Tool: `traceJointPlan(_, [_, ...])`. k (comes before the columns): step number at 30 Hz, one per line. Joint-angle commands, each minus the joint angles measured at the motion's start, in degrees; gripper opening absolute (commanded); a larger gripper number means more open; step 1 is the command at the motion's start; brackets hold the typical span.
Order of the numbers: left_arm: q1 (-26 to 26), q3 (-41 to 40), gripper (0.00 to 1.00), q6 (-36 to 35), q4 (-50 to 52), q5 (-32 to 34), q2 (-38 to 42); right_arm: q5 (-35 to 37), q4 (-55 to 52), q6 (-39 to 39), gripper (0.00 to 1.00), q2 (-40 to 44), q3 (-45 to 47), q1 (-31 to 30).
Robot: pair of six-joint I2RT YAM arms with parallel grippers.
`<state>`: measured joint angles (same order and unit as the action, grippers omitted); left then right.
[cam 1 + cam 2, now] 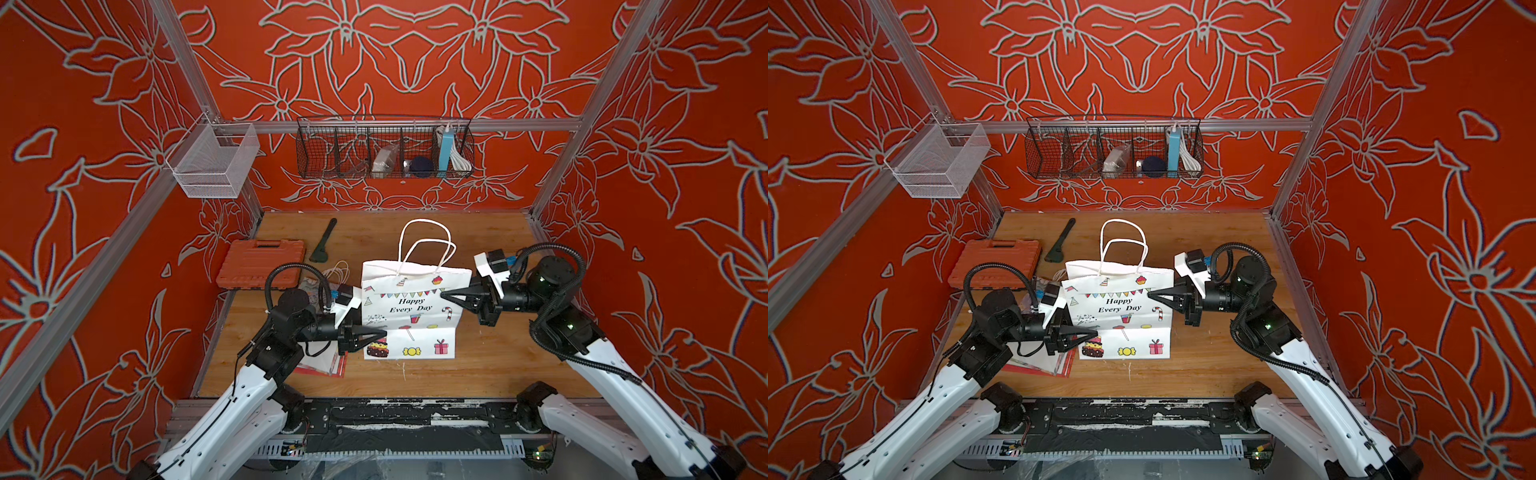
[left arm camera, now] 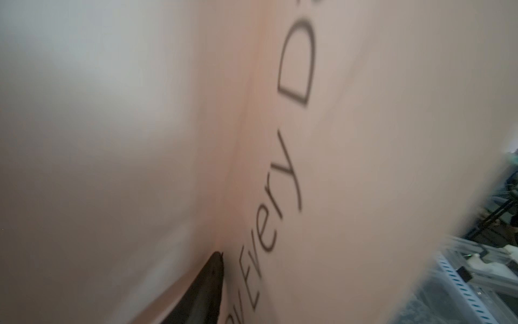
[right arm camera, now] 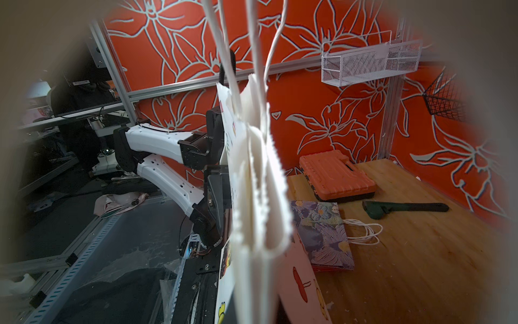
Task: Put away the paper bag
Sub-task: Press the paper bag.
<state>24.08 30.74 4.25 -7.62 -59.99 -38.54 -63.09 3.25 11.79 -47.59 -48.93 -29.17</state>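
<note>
Closest to the lens, the paper bag (image 2: 364, 140) fills the left wrist view, with one dark finger (image 2: 213, 280) of the left gripper (image 1: 384, 332) lying against a crease in its printed face. In both top views the bag is held up in the air above the table (image 1: 478, 374) between the two grippers, its handles (image 1: 400, 249) upright. The right gripper (image 1: 444, 294) is clenched on the bag's edge just under the mouth and appears to be what holds it upright. The left gripper's tips meet the opposite edge at the fold of the bottom flap. Whether they are parted or pinching cannot be told.

Hazards, as judged: the hold is a thin pinch on paper, so drawing the grippers apart could tear the edge or slip it free, and driving them together could buckle the panel. The handles stand near the right gripper's wrist and could snag there.

Clearance: beneath and behind the left gripper lie a floral bag (image 3: 322, 232) and red-edged sheets (image 1: 328, 365), with an orange case (image 1: 262, 264) and a dark tool (image 1: 322, 245) beyond. A low sweep there would disturb them. Bare board lies under the right gripper and on the near side of both. A frame rail (image 1: 1306, 299) runs close behind the right arm.
</note>
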Motion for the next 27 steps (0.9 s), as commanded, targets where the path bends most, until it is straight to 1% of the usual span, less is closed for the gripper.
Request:
traceJointPlan(1, [0.3,2.8,0.44,0.8,-2.5,-3.2,0.4,-1.3,2.4,0.4,0.0,2.0,1.1,-0.3])
traceJointPlan(2, [0.3,3.4,0.47,-0.5,-0.1,-1.3,0.6,-0.4,1.5,-0.3,0.0,2.7,1.2,-0.3])
traceJointPlan(3, [0.3,3.8,0.54,-1.7,2.0,1.5,1.0,0.7,0.1,-1.4,0.0,3.4,1.2,-0.3])
traceJointPlan(4, [0.3,4.2,0.62,-2.3,4.0,6.3,1.6,2.5,-2.1,-2.9,0.0,4.2,1.1,-0.3])
traceJointPlan(6, [0.3,5.0,0.72,-3.1,7.2,18.0,2.7,6.0,-6.8,-6.4,0.0,5.6,0.6,-0.3])
traceJointPlan(7, [0.3,5.8,0.79,-2.9,8.7,23.6,3.1,7.5,-9.6,-8.5,0.0,6.1,0.2,-0.3])
traceJointPlan(8, [0.1,6.7,0.85,-1.7,9.8,28.2,3.2,8.7,-12.1,-10.1,0.0,6.3,0.0,-0.3])
traceJointPlan(9, [0.0,7.9,0.88,-0.6,10.7,30.2,3.0,9.5,-14.1,-11.3,0.0,6.3,-0.3,-0.3])
traceJointPlan(10, [-0.2,9.5,0.91,-0.1,11.5,29.9,2.4,10.1,-15.4,-12.2,0.0,6.0,-0.4,-0.2])
traceJointPlan(12, [-0.2,12.3,0.95,-0.3,11.6,25.7,1.1,10.2,-16.2,-12.7,0.0,5.1,-0.6,-0.3])
traceJointPlan(14, [-0.2,14.9,0.98,-1.4,11.8,23.0,-0.3,8.8,-15.7,-12.4,0.0,3.9,-1.1,-0.3])
traceJointPlan(17, [-0.2,17.7,0.99,-5.1,14.4,19.7,-2.1,5.3,-15.2,-11.9,0.0,3.2,-1.7,-0.3])
traceJointPlan(19, [-0.3,19.7,0.99,-7.7,17.3,14.3,-4.0,3.3,-14.6,-11.3,0.0,3.2,-1.7,-0.3])
traceJointPlan(21, [-0.3,21.0,0.94,-8.6,18.8,9.9,-6.2,1.7,-13.4,-10.3,0.0,3.3,-1.5,-0.3])
traceJointPlan(23, [-0.3,20.8,0.87,-8.8,17.8,6.1,-7.6,0.1,-12.1,-8.9,0.0,3.3,-1.3,-0.3])
traceJointPlan(25, [-0.3,19.9,0.79,-8.3,15.1,4.4,-7.9,-0.2,-11.6,-8.4,0.0,3.5,-1.2,-0.3])
traceJointPlan(27, [-0.3,18.5,0.69,-7.3,11.7,3.5,-7.7,0.0,-11.2,-8.2,0.0,3.9,-1.1,-0.3])
